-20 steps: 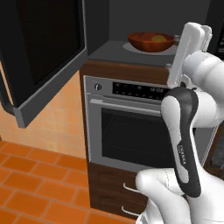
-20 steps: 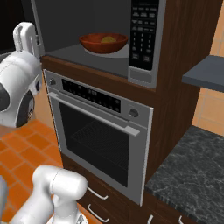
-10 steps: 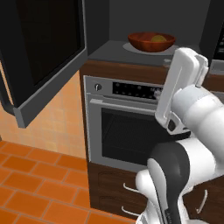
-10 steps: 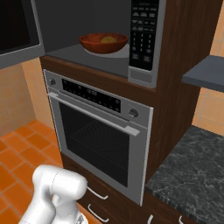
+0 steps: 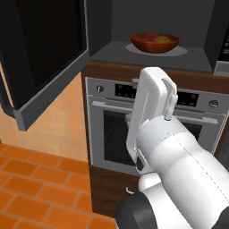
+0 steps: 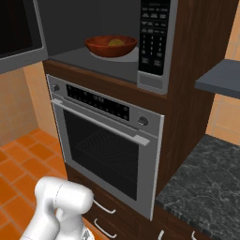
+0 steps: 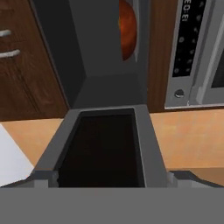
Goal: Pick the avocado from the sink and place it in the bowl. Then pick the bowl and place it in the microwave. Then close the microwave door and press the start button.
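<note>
The reddish-brown bowl (image 5: pixel 147 46) (image 6: pixel 101 47) stands inside the microwave (image 5: pixel 117 53) (image 6: pixel 93 58) with the yellow-green avocado (image 5: pixel 162 39) (image 6: pixel 116 42) lying in it. The microwave door (image 5: pixel 44 53) (image 6: pixel 18 28) hangs wide open on the left. My arm is folded low in front of the oven. In the rolled hand view my gripper (image 7: pixel 111 179) is open with nothing held, facing the door's black glass (image 7: pixel 105 148), and the bowl (image 7: pixel 127 30) shows beyond it. The keypad panel (image 6: pixel 152 37) sits on the microwave's right.
A steel oven (image 5: pixel 112 134) (image 6: pixel 108 140) with a handled glass door sits under the microwave. Drawers (image 6: pixel 105 206) lie below it. A dark stone counter (image 6: pixel 201 187) juts out at the right. Orange floor tiles (image 5: pixel 31 188) spread to the left.
My arm has swung down and to the left across the oven front, away from the microwave, and its hand and forearm have left the right base view. The bowl and the door have not moved.
</note>
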